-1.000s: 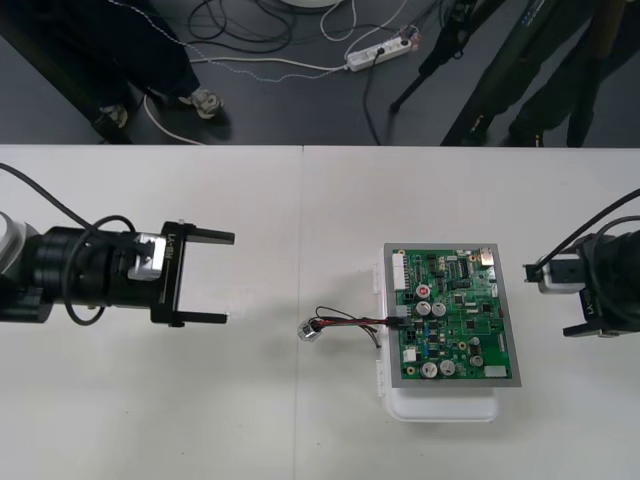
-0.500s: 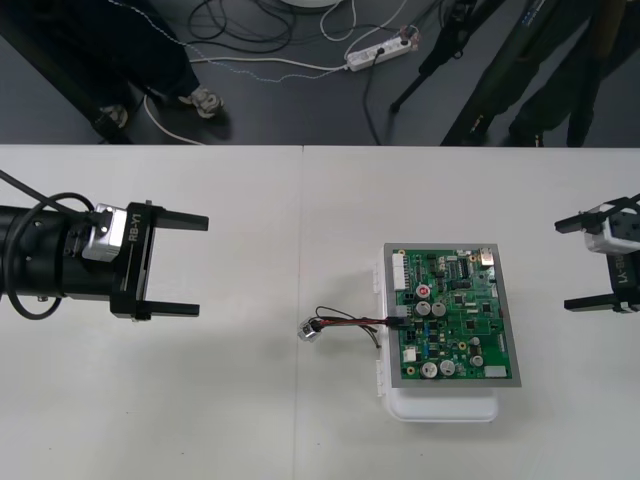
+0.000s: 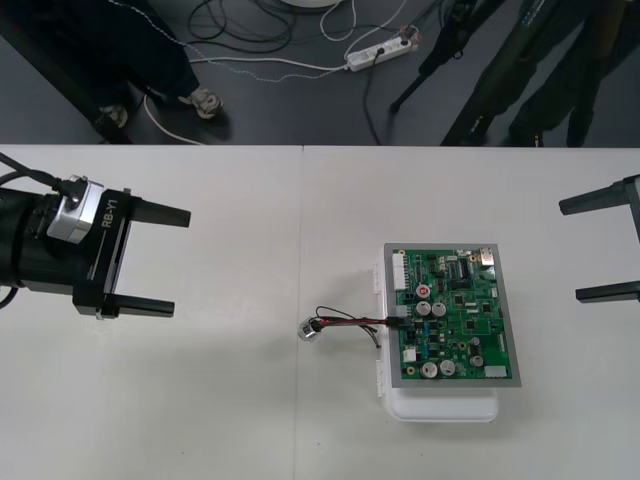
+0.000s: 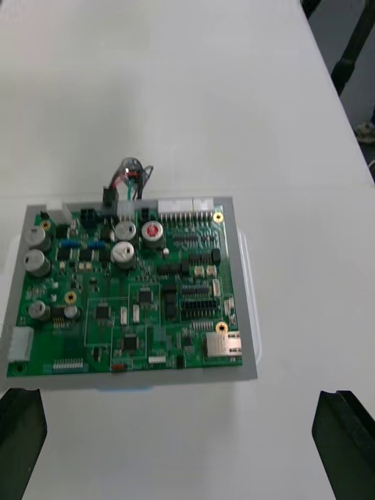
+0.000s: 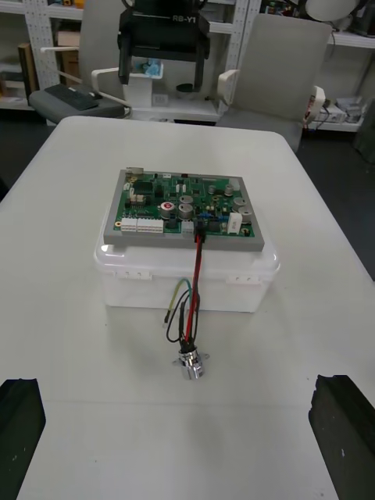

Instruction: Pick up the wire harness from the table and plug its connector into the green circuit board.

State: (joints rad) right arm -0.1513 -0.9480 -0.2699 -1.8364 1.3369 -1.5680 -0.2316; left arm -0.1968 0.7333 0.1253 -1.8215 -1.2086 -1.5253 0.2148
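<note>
Wire harness [image 3: 345, 321] lay on the table [image 3: 230, 420], left of the green circuit board [image 3: 455, 320]. Its black plug [image 5: 198, 226] sat in a connector at the board's left edge. Red, black and green wires [image 5: 192, 285] dropped down past the white base [image 5: 141, 283]. Round metal socket [image 3: 311, 331] rested on the table, near the base. Left gripper [image 3: 180, 262] hovered well apart on the left with its 2 fingers [image 5: 19, 426] spread wide and nothing between them. Right gripper [image 3: 569, 251] sat at the table's right edge beside the board, also spread wide and holding nothing.

Bare table [image 3: 200, 400] around board [image 3: 455, 320] and harness [image 3: 345, 322]
</note>
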